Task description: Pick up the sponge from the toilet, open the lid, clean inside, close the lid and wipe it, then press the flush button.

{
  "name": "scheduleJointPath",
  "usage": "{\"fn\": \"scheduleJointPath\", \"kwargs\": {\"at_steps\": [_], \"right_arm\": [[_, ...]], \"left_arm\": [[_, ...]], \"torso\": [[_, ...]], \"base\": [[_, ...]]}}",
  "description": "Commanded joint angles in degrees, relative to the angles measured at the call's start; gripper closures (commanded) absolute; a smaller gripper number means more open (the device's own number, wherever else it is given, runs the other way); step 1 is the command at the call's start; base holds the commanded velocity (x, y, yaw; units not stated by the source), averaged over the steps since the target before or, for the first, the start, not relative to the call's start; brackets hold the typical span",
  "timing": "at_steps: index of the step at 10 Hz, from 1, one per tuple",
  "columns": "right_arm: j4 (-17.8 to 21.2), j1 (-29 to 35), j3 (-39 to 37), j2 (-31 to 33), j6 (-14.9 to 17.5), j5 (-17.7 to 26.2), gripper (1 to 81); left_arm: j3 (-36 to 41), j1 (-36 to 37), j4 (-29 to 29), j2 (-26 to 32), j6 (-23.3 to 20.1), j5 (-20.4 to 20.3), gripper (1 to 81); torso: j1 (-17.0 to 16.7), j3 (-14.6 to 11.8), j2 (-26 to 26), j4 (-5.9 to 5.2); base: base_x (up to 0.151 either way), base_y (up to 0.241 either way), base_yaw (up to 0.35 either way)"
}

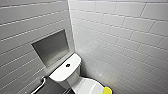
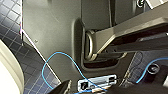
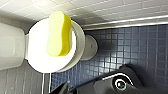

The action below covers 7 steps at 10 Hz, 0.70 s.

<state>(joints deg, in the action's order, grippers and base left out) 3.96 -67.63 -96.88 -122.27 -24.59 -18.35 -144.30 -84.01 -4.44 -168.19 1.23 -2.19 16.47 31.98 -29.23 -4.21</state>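
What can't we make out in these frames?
- Head view: sponge and lid are cut off by the bottom edge.
- Head view: flush button is too small for detail.
- Right wrist view: the bowl interior is hidden under the shut lid, and the toilet tank is cut by the edge.
- Left wrist view: pale curved shape is cut by the edge and can't be identified.

Bright, blurry, glare on lid (image 3: 37,62)
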Motion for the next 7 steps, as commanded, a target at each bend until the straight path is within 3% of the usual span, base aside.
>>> {"fn": "scheduleJointPath", "kwargs": {"at_steps": [1, 6, 7], "right_arm": [[-0.4, 6.2, -4.4, 1.0, -1.7, 5.9, 1.0], [-0.5, 11.6, -9.3, -3.8, -2.9, 10.3, 1.0], [-0.7, 11.9, -9.8, -5.1, -2.9, 10.3, 1.0]], "left_arm": [[0.2, 0.0, 0.3, 0.6, -0.2, 4.0, 1.0], [0.2, 0.0, 0.3, 0.3, -0.2, 4.1, 1.0], [0.1, -0.2, 0.3, 0.3, -0.1, 4.1, 1.0]], "torso": [[3.6, 0.0, -5.5, 0.0], [10.3, 0.0, -16.3, 0.0], [11.7, 2.6, -18.5, 0.0]], "base": [[0.0, 0.0, 0.0], [0.0, 0.0, 0.0], [0.0, 0.0, 0.0]]}}
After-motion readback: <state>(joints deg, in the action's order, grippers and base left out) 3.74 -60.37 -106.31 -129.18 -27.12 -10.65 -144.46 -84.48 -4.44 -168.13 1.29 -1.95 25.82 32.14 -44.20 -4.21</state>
